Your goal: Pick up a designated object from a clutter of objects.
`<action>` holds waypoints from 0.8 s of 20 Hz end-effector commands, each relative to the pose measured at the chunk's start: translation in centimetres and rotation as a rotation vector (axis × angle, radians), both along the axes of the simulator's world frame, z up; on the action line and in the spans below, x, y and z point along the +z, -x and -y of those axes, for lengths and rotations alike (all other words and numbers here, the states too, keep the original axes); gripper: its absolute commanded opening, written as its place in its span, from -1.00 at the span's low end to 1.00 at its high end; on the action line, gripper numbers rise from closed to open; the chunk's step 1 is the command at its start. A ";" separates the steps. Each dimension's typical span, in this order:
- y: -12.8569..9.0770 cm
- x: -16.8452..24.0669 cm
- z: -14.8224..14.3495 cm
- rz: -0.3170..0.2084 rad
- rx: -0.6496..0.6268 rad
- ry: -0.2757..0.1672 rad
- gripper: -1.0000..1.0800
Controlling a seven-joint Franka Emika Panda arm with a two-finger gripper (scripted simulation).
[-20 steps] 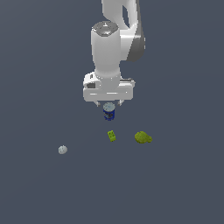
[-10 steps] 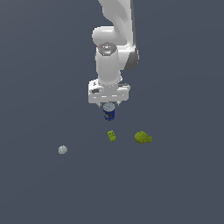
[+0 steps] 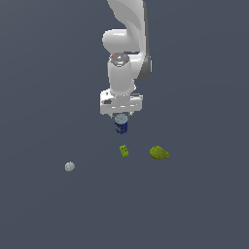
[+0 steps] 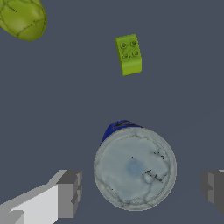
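The blue can [image 3: 121, 125] stands upright on the dark floor, its grey-silver top toward my hand. My gripper [image 3: 121, 115] is open just above it. In the wrist view the can [image 4: 134, 168] lies between my two fingers [image 4: 69, 194], with a gap on each side and no contact. The gripper [image 4: 141, 190] is empty. The green studded block [image 3: 124, 151] lies just in front of the can, and the olive-yellow lumpy object [image 3: 158, 152] is further to the exterior view's right. The pale grey ball [image 3: 70, 167] lies off to the exterior view's left.
The green block [image 4: 129, 54] and the olive-yellow object [image 4: 22, 18] also show in the wrist view, both apart from the can. The floor is a plain dark grey surface with no edges in view.
My hand has come down a little toward the top of the can, and the arm has lowered above it. The can and the other objects have not moved.
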State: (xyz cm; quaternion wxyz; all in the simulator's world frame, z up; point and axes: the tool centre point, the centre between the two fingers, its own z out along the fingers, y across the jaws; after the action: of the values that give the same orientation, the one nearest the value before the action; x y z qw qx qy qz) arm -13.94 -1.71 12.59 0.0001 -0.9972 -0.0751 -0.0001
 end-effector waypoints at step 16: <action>0.3 -3.8 0.0 0.000 0.002 0.000 0.92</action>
State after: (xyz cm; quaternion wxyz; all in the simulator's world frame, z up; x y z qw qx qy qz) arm -14.20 -1.73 9.44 -0.0001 -0.9971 -0.0759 0.0002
